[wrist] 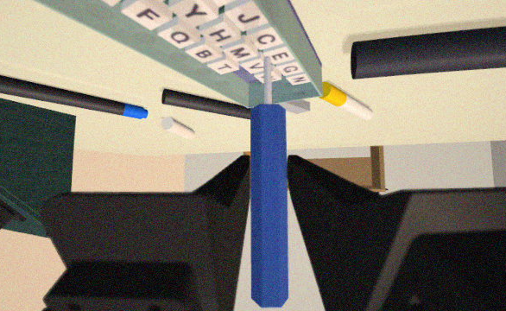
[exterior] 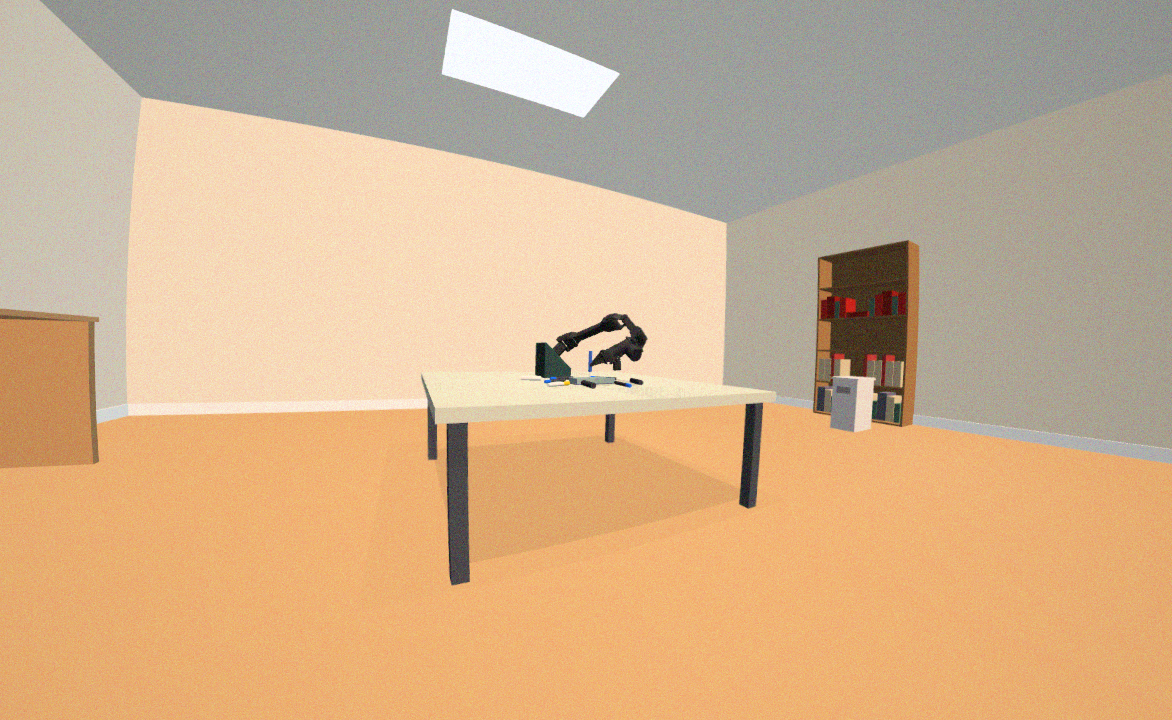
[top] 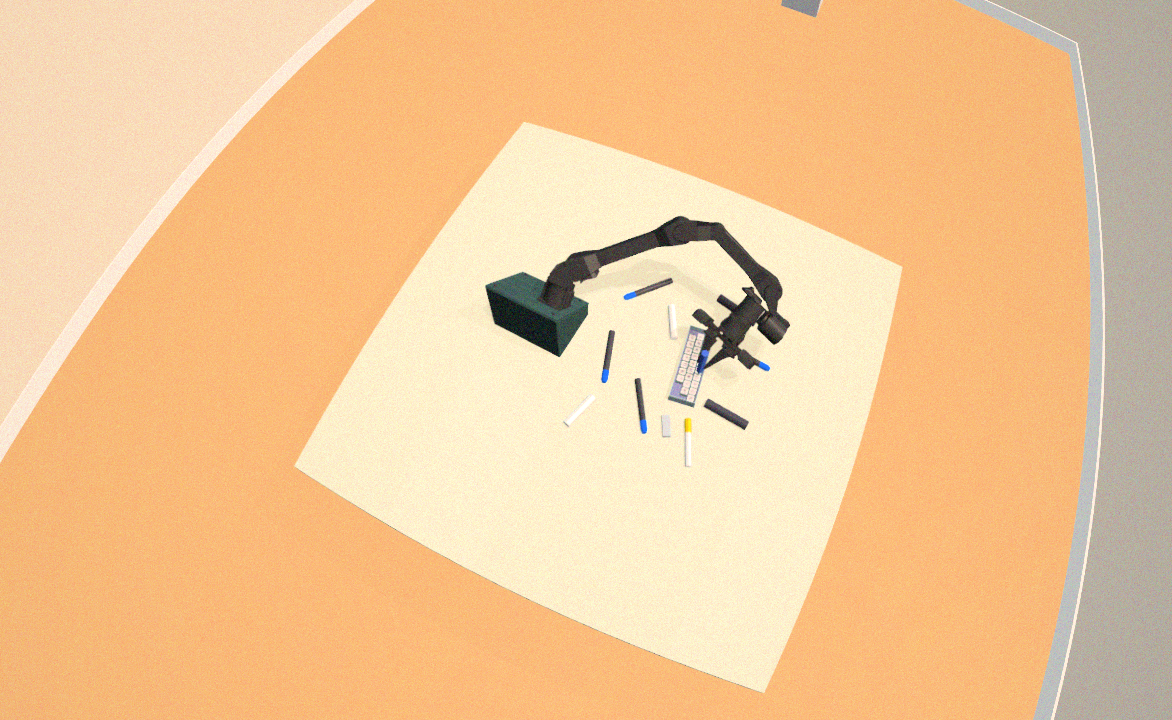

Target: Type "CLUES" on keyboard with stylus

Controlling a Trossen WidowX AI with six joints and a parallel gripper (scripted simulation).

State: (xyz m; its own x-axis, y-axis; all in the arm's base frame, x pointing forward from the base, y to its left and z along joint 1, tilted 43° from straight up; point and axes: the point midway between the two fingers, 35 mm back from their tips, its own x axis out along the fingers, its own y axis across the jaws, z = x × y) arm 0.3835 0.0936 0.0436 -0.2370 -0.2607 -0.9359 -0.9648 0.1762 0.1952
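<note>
My gripper [top: 703, 365] [exterior: 593, 361] [wrist: 268, 163] is shut on the stylus, with one black finger on each side. The blue stylus [top: 704, 359] [exterior: 589, 358] [wrist: 268, 207] stands about upright, its thin grey tip pointing at the keyboard. The keyboard [top: 680, 400] [wrist: 167, 56] lies under the tip, with pale lettered keys in a grey-green case. In the wrist view the tip ends by the C key [wrist: 266, 39] and the E key [wrist: 280, 56], and its shaft partly covers a key below. Whether the tip touches a key cannot be told. The L, U and S keys are not in the wrist view.
A thick black cylinder [top: 726, 413] [wrist: 443, 53] lies near the keyboard's end. A yellow-and-white marker [top: 688, 447] [wrist: 357, 105] and a grey block [top: 665, 426] [wrist: 298, 106] lie beyond it. Black pens with blue ends [top: 608, 351] and white sticks [top: 579, 411] lie toward the arm's base.
</note>
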